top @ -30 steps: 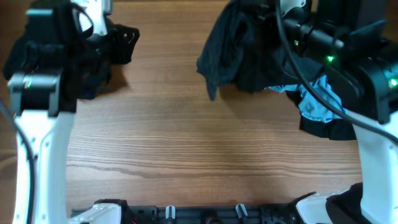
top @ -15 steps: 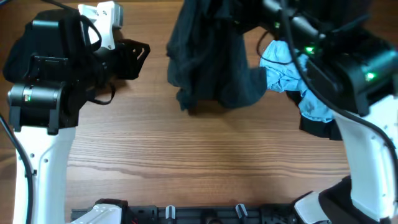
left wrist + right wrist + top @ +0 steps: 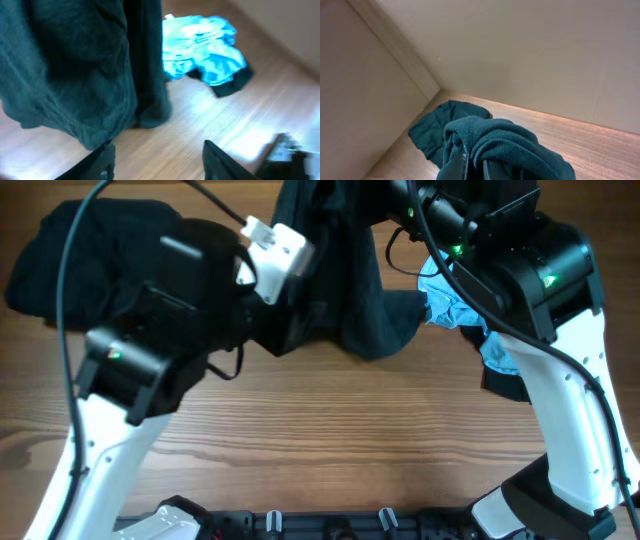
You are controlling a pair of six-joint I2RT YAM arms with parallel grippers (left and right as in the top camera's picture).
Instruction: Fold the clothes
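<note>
My right gripper [image 3: 475, 167] is shut on a bunched dark charcoal garment [image 3: 515, 147] and holds it up; from overhead it hangs over the back middle of the table [image 3: 355, 280]. My left gripper [image 3: 162, 165] is open and empty, just in front of the hanging garment's lower edge [image 3: 75, 70]. A light blue garment [image 3: 452, 302] lies crumpled at the back right on a black one [image 3: 505, 385]; both show in the left wrist view [image 3: 200, 47]. More dark clothes [image 3: 60, 250] lie piled at the back left.
The wooden table [image 3: 330, 450] shows bare boards across the front half. The left arm [image 3: 160, 350] reaches across the left middle. The right arm [image 3: 540, 290] stands over the right side. A pale wall [image 3: 530, 50] runs behind the table.
My left arm has swung from the back left to the centre, up to the hanging garment. The right gripper has carried the dark garment leftward and higher.
</note>
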